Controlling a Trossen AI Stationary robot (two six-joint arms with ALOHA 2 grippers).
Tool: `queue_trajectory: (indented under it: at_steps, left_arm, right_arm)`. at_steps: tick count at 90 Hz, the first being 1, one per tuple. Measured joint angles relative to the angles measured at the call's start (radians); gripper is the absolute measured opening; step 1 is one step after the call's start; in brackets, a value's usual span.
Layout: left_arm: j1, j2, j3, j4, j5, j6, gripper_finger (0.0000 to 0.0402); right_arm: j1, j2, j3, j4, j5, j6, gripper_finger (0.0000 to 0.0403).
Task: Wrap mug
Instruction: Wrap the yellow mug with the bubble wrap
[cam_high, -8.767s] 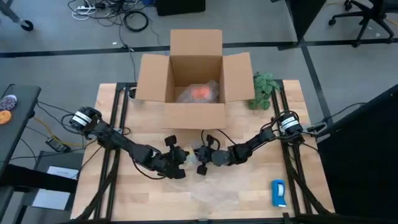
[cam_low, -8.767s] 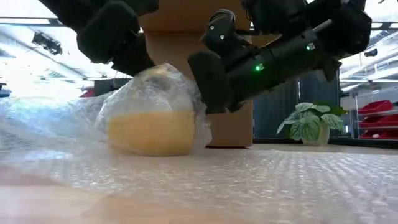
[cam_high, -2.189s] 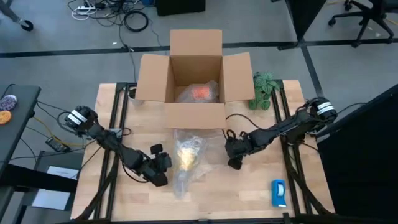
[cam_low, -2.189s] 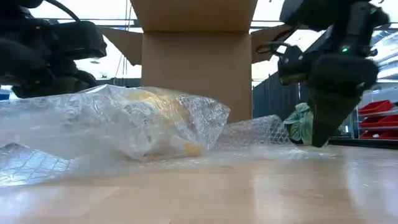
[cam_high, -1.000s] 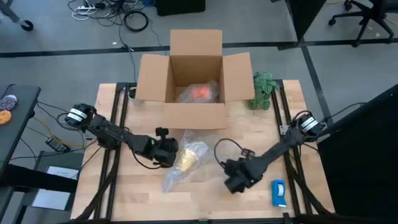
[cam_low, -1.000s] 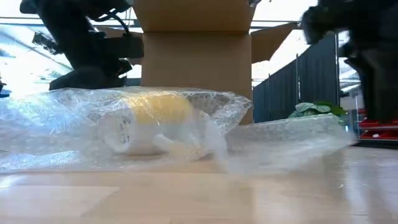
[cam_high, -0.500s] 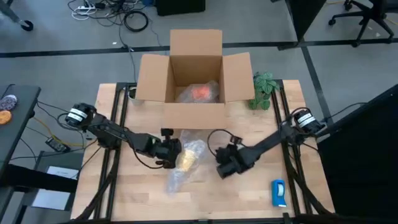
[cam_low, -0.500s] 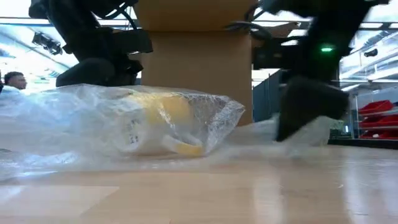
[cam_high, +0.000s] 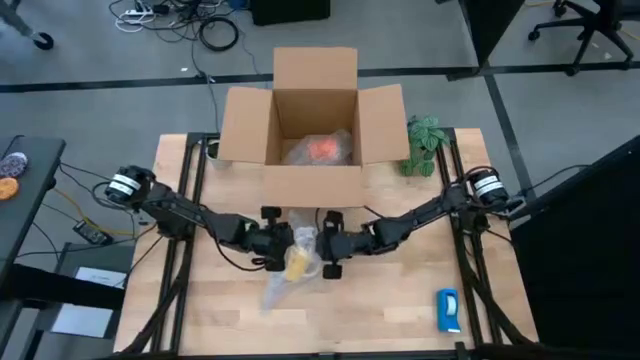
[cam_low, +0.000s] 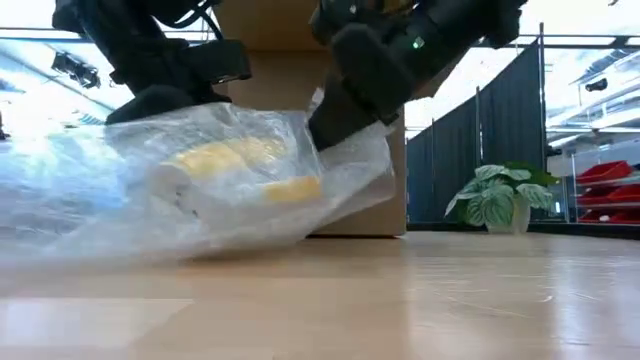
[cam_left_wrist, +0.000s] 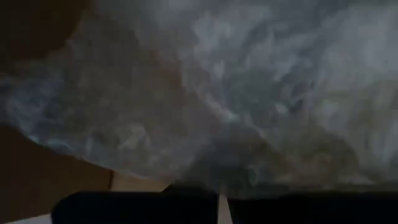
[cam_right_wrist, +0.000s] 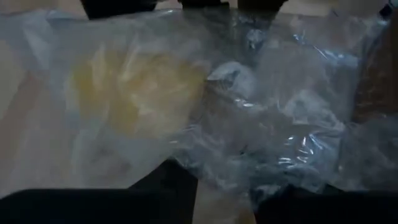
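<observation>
A yellow-and-white mug (cam_high: 298, 260) lies on its side on the table in front of the cardboard box, inside a sheet of clear bubble wrap (cam_high: 278, 288). In the low view the mug (cam_low: 240, 172) shows through the wrap. My left gripper (cam_high: 277, 242) is at the mug's left side, shut. My right gripper (cam_high: 326, 250) is at the mug's right side, shut on the wrap. An orange rounded thing in bubble wrap (cam_high: 321, 149) lies in the box. My left gripper (cam_low: 168, 100) has its shut fingers against the wrap (cam_left_wrist: 211, 155) on the mug's left side, coming level from the table's left. Whether wrap is caught between the fingers, I cannot tell. My right gripper (cam_right_wrist: 225, 198) pinches a bunch of the wrap's right part (cam_low: 318, 108) between its two fingers, slanting down from the table's right. That part is raised and drawn over the mug, while the rest of the sheet lies on the table.
The open cardboard box (cam_high: 240, 125) stands at the far middle, right behind the mug. A small green plant (cam_high: 424, 143) is at the far right. A flat blue-and-white object (cam_high: 447, 310) lies near the front right. Bare wood (cam_high: 380, 310) shows along the near edge.
My right gripper has gone from the near right toward the mug, left and toward the far edge, carrying the wrap's right part up off the table and over the mug. My left gripper has moved a little right, against the mug. The wrap is now bunched around the mug.
</observation>
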Motion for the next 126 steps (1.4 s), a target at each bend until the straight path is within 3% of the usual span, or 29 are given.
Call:
queue_trajectory:
  at_steps: [30, 46, 67, 85, 111, 126]
  left_arm:
    - [0.037, 0.0, 0.0, 0.155, -0.002, 0.117, 0.0]
    - [0.042, 0.0, 0.001, 0.206, 0.017, 0.176, 0.0]
    - [0.043, 0.0, 0.005, 0.194, 0.038, 0.171, 0.0]
    - [0.043, 0.0, 0.078, 0.004, 0.019, 0.212, 0.0]
    - [0.043, 0.0, 0.299, -0.302, -0.039, 0.229, 0.0]
    - [0.023, -0.001, 0.353, -0.45, -0.039, 0.122, 0.0]
  right_arm:
    - [0.007, 0.003, 0.0, 0.044, -0.072, 0.011, 0.0085]
    - [0.008, 0.11, 0.001, 0.157, -0.103, 0.026, 0.0082]
    - [0.001, 0.214, 0.002, 0.339, -0.049, 0.011, 0.0077]
    - [-0.001, 0.218, 0.002, 0.339, -0.046, 0.011, 0.0077]
    - [-0.001, 0.218, 0.002, 0.324, -0.053, 0.029, 0.0077]
    - [-0.001, 0.218, 0.002, 0.306, -0.052, 0.028, 0.0077]
